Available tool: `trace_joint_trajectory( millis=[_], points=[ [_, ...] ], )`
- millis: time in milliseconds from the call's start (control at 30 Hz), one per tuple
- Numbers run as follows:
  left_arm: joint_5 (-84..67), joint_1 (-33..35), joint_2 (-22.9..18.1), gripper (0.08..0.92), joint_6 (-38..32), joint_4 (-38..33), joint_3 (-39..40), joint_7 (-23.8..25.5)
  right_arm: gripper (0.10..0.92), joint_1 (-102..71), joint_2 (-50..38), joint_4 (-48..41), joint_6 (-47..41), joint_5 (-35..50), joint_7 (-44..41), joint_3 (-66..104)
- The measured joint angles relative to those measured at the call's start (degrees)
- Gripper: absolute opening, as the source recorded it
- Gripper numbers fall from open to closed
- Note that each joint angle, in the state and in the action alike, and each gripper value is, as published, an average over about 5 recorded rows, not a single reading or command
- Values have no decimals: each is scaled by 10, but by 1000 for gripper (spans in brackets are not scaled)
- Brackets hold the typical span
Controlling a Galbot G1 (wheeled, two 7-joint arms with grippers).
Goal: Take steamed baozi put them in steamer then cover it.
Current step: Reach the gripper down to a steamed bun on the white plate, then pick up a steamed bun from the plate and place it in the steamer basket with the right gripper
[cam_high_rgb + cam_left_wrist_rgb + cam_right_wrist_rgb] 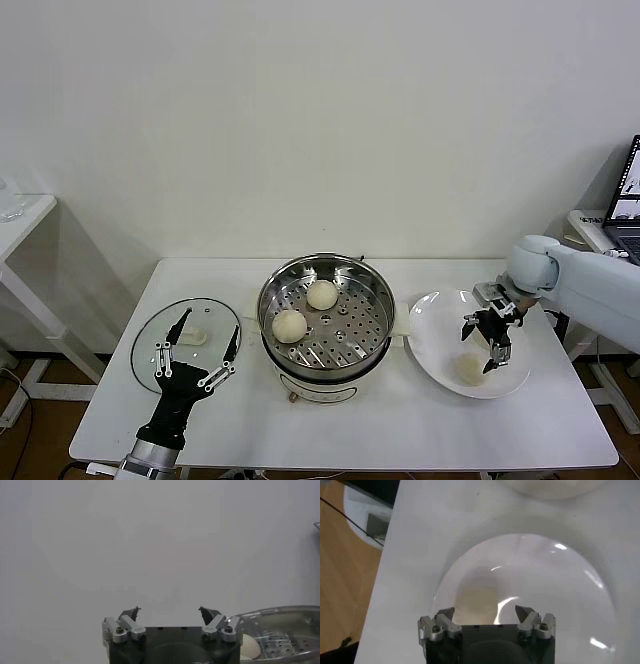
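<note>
left claw [195, 347] open over cover [150, 340] — right claw [486, 340] open above plate [435, 345].

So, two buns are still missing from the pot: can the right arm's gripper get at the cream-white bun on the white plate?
Probably yes. The right gripper hangs open just above the round cream-white bun on the flat white plate, and nothing lies between them.

right claw [484, 613] spread wide, above white plate [570, 580], bun [477, 600]
</note>
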Motion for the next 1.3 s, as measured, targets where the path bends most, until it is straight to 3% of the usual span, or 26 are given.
trace_joint_trajectory(
  millis=[300,733,1000,1300],
  points=[
    [-5,3,0,823,3,-2,0,0,816,-32,1,-8,-3,-15,17,13],
    [-20,3,-1,823,10,-6,-1,0,679,-53,-2,-9,-11,-24,43,21],
    [-24,2,0,823,11,-8,-2,0,641,-38,-8,3,-8,-24,44,25],
    [-25,1,3,823,12,-11,0,0,652,43,12,28,76,-30,12,40]
  ],
)
